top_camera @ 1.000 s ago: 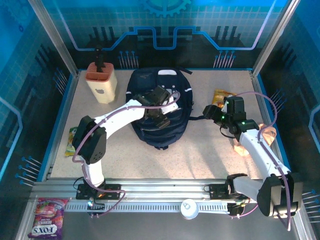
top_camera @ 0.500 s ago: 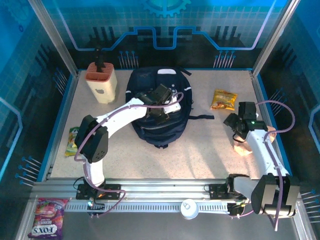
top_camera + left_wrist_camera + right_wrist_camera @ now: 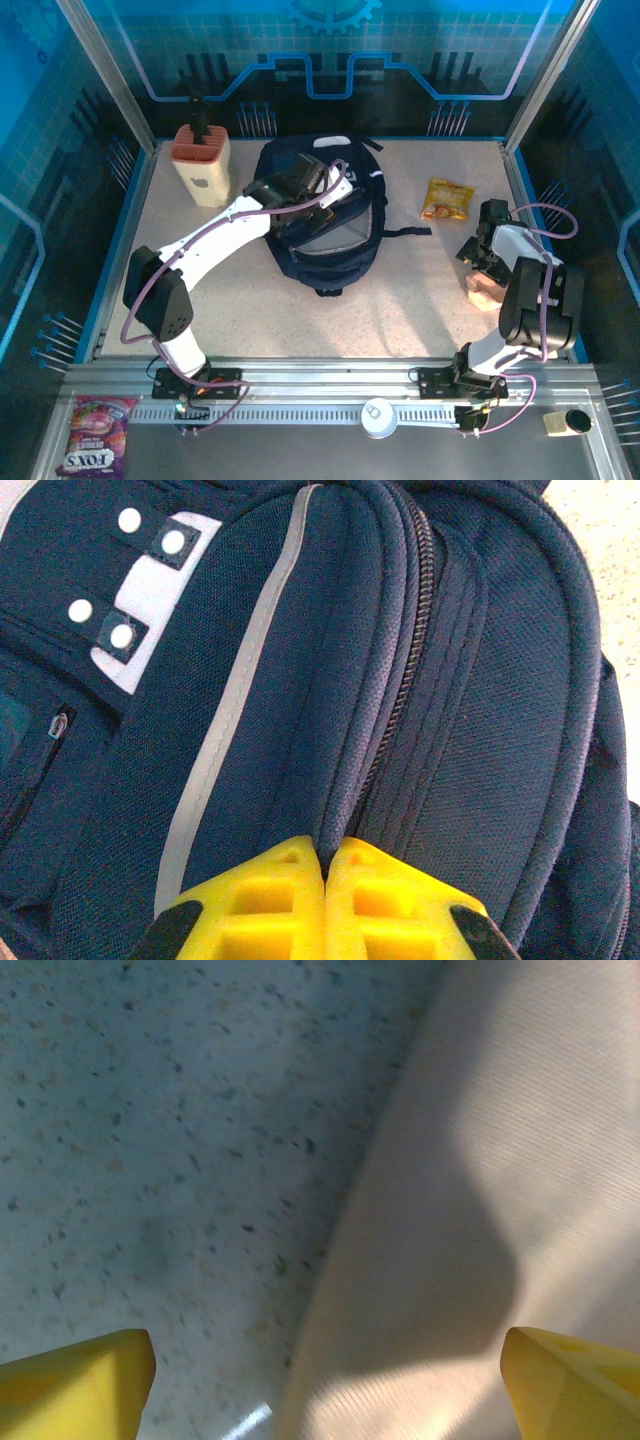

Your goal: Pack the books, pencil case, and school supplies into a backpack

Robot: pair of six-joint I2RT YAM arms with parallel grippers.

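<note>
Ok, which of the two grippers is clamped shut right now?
The left gripper: its yellow fingers meet, pinching a fold of the backpack. The right gripper stands wide open.

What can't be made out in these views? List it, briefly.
- Top view: inside of the large navy-blue striped fabric backpack, hidden by the left arm.
- Left wrist view: whether the shut left end effector pinches zip pull or fabric; its fingers cover it.
- Right wrist view: pale beige ribbed surface, cut off by edges, unidentifiable.

White-shelled arms, black joints, looped purple cables, ribbed bright-yellow jaws.
</note>
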